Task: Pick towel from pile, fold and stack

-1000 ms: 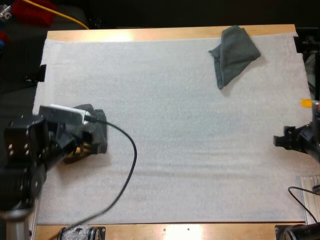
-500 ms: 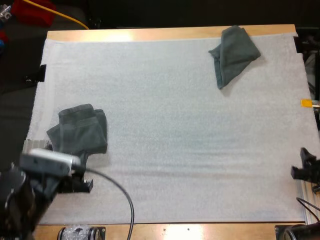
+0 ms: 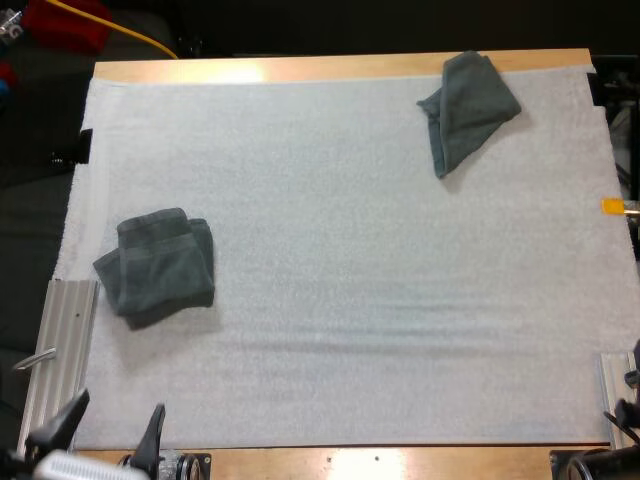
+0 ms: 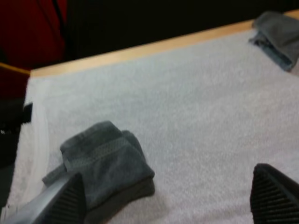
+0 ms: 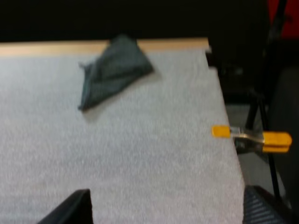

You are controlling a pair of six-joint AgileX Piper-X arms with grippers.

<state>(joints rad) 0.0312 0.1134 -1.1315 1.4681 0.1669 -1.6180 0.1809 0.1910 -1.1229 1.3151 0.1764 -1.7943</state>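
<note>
A folded dark grey-green towel (image 3: 155, 265) lies on the left side of the white mat (image 3: 350, 260). My left gripper (image 3: 110, 432) sits at the mat's near left corner, well short of that towel, open and holding nothing. In the left wrist view the folded towel (image 4: 105, 163) lies just ahead of the gripper's (image 4: 170, 200) wide-apart fingers. A crumpled towel (image 3: 468, 108) rests at the far right of the mat. My right gripper (image 5: 168, 210) is open at the mat's near right, far from the crumpled towel (image 5: 112, 70).
Metal rails lie along the mat's near left edge (image 3: 60, 350) and near right edge (image 3: 612, 385). An orange clamp (image 5: 252, 137) grips the mat's right edge. The wooden table edge (image 3: 340, 68) runs along the far side.
My left gripper has let go of the folded towel and drawn back to the near left corner. My right arm has retreated toward the near right edge. The towels have not moved.
</note>
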